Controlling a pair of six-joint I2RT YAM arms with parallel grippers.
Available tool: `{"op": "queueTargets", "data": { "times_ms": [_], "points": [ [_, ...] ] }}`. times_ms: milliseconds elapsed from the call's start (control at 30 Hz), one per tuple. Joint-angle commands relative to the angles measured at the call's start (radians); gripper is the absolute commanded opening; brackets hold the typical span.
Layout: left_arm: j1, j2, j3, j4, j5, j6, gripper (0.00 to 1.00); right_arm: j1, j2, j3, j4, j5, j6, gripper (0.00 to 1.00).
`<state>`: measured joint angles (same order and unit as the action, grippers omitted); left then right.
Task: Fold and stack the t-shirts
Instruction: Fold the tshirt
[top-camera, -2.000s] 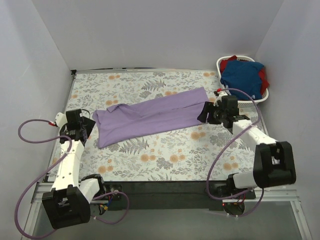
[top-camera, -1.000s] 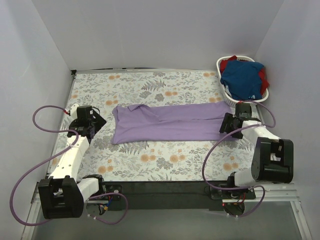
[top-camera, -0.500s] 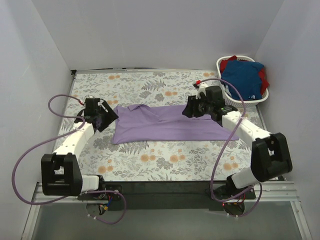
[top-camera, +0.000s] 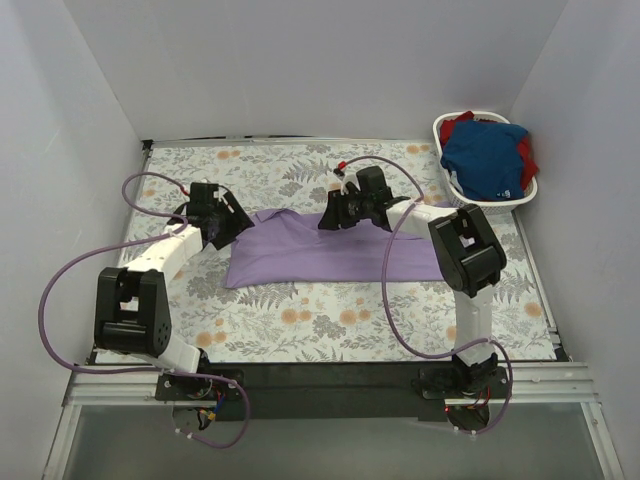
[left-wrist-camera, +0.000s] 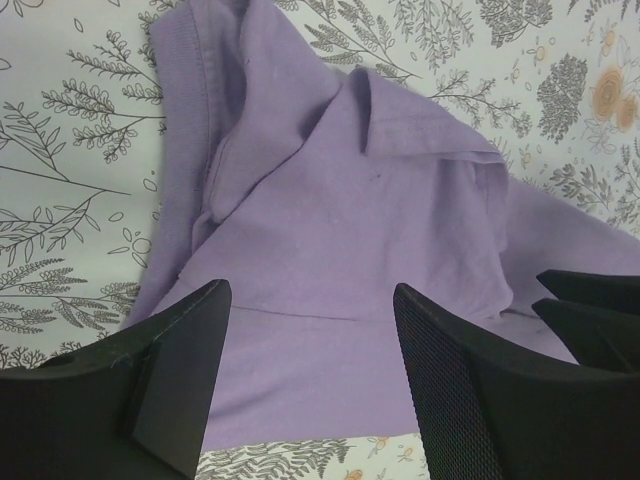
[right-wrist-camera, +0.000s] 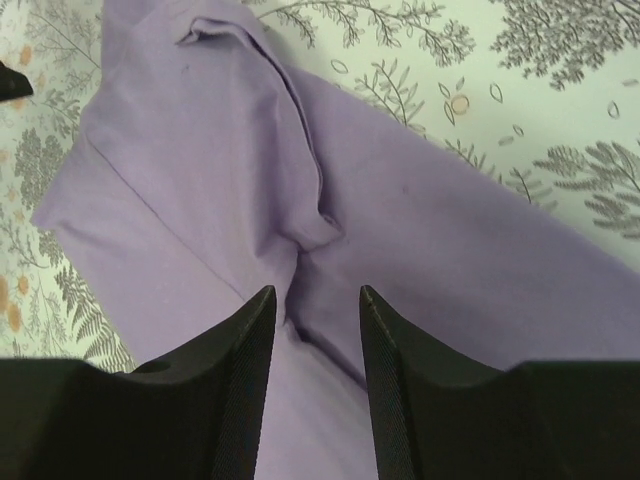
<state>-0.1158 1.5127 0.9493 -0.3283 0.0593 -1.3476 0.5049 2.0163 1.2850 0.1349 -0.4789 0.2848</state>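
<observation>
Nearest my bases, on the floral worktop (top-camera: 330, 325), the lavender t-shirt (top-camera: 330, 258) lies drawn out as a long band from left to right, wrinkled, with a turned-over flap at its left end. Over that left end hang my left jaws, spread wide. Both fingers (left-wrist-camera: 455, 385) are apart, with only purple cloth showing below them, and I cannot tell whether the tips touch it. At the shirt's far edge, about midway along it, sit my right jaws. They are also parted, though by a narrower gap, and the fingers (right-wrist-camera: 225, 400) straddle a raised crease in the cloth. They pinch nothing that I can see. My right arm (top-camera: 468, 255) crosses above the shirt's right end. Farther back and to the right of the shirt, right next to it, stands the white laundry basket (top-camera: 436, 132). The royal-blue t-shirt (top-camera: 487, 158) is heaped on top inside it, and the red t-shirt (top-camera: 461, 122) peeks out from beneath at the rim.
</observation>
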Motion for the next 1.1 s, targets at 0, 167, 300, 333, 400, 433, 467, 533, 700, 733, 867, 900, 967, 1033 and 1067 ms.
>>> {"op": "queueTargets", "data": {
  "times_ms": [0, 167, 300, 333, 400, 433, 467, 533, 700, 733, 867, 900, 967, 1033, 1067],
  "points": [
    [-0.004, -0.003, -0.023, 0.037, -0.003, 0.030, 0.65, 0.006, 0.056, 0.097, 0.101, -0.050, 0.034, 0.44],
    [-0.005, -0.002, -0.015, 0.037, -0.013, 0.038, 0.65, 0.024, 0.154, 0.184, 0.111, -0.064, 0.039, 0.42],
    [-0.007, 0.004, -0.014, 0.037, -0.003, 0.036, 0.65, 0.040, 0.209, 0.266, 0.114, -0.082, 0.037, 0.42],
    [-0.005, 0.004, -0.014, 0.038, -0.003, 0.036, 0.65, 0.047, 0.229, 0.278, 0.115, -0.084, 0.037, 0.42],
    [-0.007, 0.003, -0.014, 0.037, 0.002, 0.035, 0.65, 0.052, 0.246, 0.296, 0.115, -0.096, 0.042, 0.41],
    [-0.007, 0.000, -0.015, 0.037, 0.007, 0.033, 0.65, 0.058, 0.260, 0.310, 0.114, -0.096, 0.045, 0.41],
    [-0.005, -0.002, -0.014, 0.037, 0.007, 0.033, 0.65, 0.060, 0.266, 0.313, 0.114, -0.095, 0.045, 0.41],
    [-0.007, -0.003, -0.015, 0.037, 0.005, 0.034, 0.65, 0.064, 0.278, 0.318, 0.112, -0.084, 0.045, 0.41],
    [-0.010, -0.005, -0.017, 0.037, 0.008, 0.033, 0.65, 0.066, 0.298, 0.324, 0.114, -0.052, 0.044, 0.39],
    [-0.010, -0.003, -0.017, 0.037, 0.007, 0.034, 0.65, 0.064, 0.302, 0.327, 0.112, -0.050, 0.044, 0.38],
    [-0.015, -0.008, -0.017, 0.038, 0.004, 0.034, 0.65, 0.064, 0.302, 0.333, 0.114, -0.049, 0.040, 0.33],
    [-0.015, -0.008, -0.018, 0.037, 0.004, 0.034, 0.65, 0.066, 0.299, 0.332, 0.112, -0.050, 0.034, 0.29],
    [-0.015, -0.008, -0.017, 0.037, 0.002, 0.036, 0.65, 0.064, 0.283, 0.330, 0.111, -0.053, 0.027, 0.16],
    [-0.015, -0.008, -0.017, 0.037, 0.002, 0.036, 0.65, 0.064, 0.257, 0.320, 0.109, -0.055, 0.005, 0.02],
    [-0.016, -0.008, -0.017, 0.037, 0.002, 0.033, 0.65, 0.066, 0.246, 0.318, 0.108, -0.055, -0.005, 0.01]
  ]
}}
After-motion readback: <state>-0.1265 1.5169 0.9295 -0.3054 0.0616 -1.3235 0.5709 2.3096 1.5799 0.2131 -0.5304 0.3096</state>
